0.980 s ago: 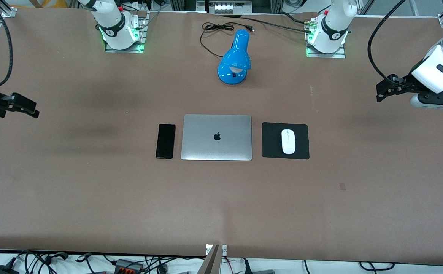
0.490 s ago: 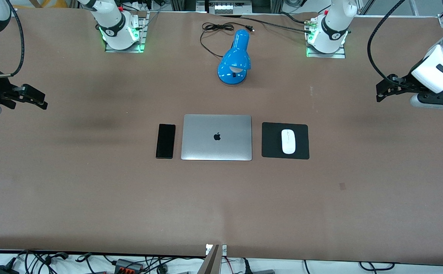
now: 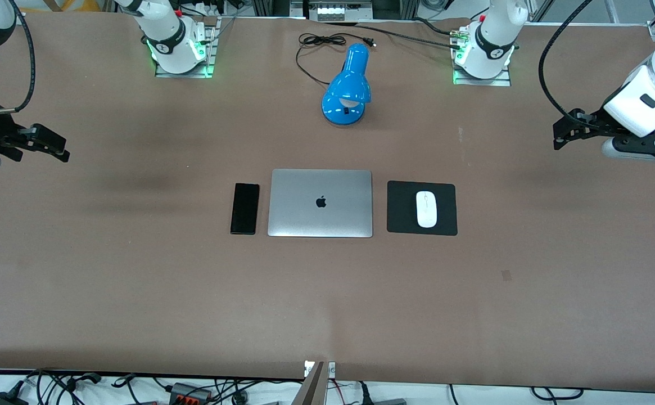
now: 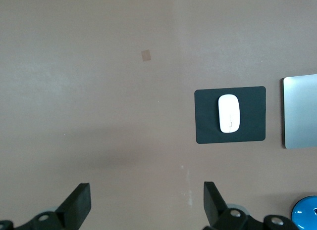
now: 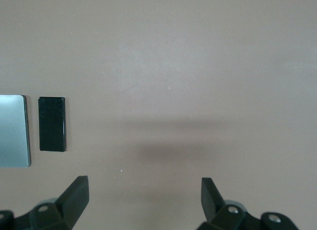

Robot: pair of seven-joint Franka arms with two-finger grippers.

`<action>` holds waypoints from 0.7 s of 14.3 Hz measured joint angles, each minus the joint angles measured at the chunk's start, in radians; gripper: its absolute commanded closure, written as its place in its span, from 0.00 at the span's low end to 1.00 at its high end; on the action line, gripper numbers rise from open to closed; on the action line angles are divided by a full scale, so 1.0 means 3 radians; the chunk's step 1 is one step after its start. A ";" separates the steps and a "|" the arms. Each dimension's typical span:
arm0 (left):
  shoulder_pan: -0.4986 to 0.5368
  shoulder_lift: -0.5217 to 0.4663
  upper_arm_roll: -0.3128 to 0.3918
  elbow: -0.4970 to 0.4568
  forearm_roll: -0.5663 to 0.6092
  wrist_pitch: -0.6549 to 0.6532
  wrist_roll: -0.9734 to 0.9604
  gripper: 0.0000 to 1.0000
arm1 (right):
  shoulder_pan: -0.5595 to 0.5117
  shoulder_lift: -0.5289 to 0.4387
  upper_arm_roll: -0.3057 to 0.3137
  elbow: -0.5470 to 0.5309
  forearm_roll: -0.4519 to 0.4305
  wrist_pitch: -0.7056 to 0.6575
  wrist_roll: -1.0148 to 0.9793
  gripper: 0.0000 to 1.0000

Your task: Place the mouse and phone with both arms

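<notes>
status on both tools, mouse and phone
Left tool open, right tool open, both over bare table. Mouse on pad, phone beside laptop. Nothing blocking.

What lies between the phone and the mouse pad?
The closed silver laptop lies between the phone and the mouse pad, as the front view shows.

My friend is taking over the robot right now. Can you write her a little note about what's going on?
Left gripper: open, empty, up over bare table at the left arm's end.
Right gripper: open, empty, up over bare table at the right arm's end.
Mouse: lying on the black pad, beside the closed laptop, toward the left arm's end.
Phone: flat on the table beside the laptop, toward the right arm's end.
Done: both things look placed, nothing is held.
Left: probably nothing, apart from parking the arms.
</notes>
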 measured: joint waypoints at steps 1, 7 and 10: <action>0.0000 0.0000 0.0000 0.0000 0.0000 -0.0002 0.0000 0.00 | -0.0010 0.0000 0.0014 0.0000 0.0000 0.0007 0.0000 0.00; 0.0019 0.0000 0.0003 0.0003 0.0000 -0.0014 0.0000 0.00 | -0.0105 -0.0010 0.0140 0.0000 0.0000 0.0033 0.0007 0.00; 0.0022 0.0000 0.0003 0.0005 0.0000 -0.0016 0.0000 0.00 | -0.0131 -0.0048 0.0140 0.0000 0.0000 0.0026 0.0007 0.00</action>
